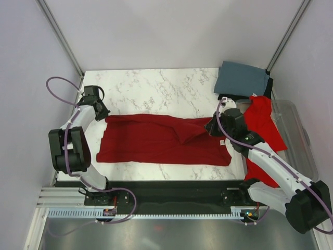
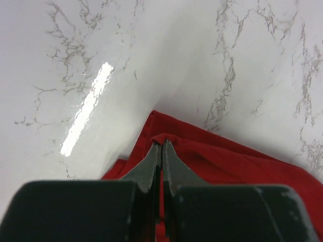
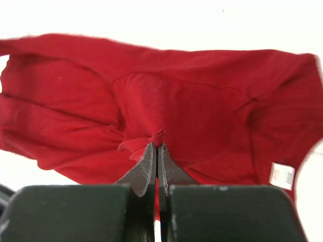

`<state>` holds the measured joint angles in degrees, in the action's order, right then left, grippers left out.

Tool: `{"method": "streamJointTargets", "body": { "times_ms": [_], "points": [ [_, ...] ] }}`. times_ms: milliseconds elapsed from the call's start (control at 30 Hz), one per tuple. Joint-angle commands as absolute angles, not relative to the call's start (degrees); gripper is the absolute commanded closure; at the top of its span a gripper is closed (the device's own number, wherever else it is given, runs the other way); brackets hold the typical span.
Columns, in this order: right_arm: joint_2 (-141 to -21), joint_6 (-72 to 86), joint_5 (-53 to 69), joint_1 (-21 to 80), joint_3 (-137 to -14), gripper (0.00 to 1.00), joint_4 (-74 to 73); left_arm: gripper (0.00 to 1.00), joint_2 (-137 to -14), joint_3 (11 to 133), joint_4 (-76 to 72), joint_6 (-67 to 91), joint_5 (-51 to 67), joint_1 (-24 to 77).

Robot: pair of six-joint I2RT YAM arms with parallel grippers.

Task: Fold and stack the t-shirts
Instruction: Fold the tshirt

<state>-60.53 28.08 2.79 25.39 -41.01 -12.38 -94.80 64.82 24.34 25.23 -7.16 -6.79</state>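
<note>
A dark crimson t-shirt [image 1: 161, 139] lies spread across the middle of the marble table. My left gripper [image 1: 104, 115] is at its far left corner, shut on a small fold of the cloth [image 2: 161, 143]. At the shirt's far right part my right gripper [image 1: 212, 126] is shut on a raised pinch of the same shirt [image 3: 157, 146], whose white label [image 3: 281, 175] shows near its right edge. A brighter red t-shirt [image 1: 263, 122] lies crumpled at the right, partly under my right arm. A slate grey-blue t-shirt [image 1: 242, 78] lies folded at the back right, with a black t-shirt [image 1: 268, 86] peeking out beneath it.
A clear plastic bin [image 1: 296, 130] stands along the table's right edge, beside the brighter red shirt. White walls and metal posts close in the table at the back and sides. Bare marble [image 1: 156, 88] stretches behind the crimson shirt.
</note>
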Motion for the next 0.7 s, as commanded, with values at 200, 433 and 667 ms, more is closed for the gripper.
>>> {"method": "streamJointTargets", "body": {
  "times_ms": [200,433,667],
  "points": [
    [-50.54,31.46,-8.08,25.49,-39.73,1.00,-17.49,0.98,-91.23,63.46,19.69,21.62,-11.07,-7.29],
    [-48.34,31.73,-8.79,25.49,-39.47,1.00,-20.39,0.98,-90.79,62.67,18.99,21.80,-13.01,-7.29],
    [-44.57,34.36,-9.23,25.58,-34.20,1.00,-20.48,0.98,-89.04,61.53,19.51,21.71,-13.45,-7.21]
  ]
}}
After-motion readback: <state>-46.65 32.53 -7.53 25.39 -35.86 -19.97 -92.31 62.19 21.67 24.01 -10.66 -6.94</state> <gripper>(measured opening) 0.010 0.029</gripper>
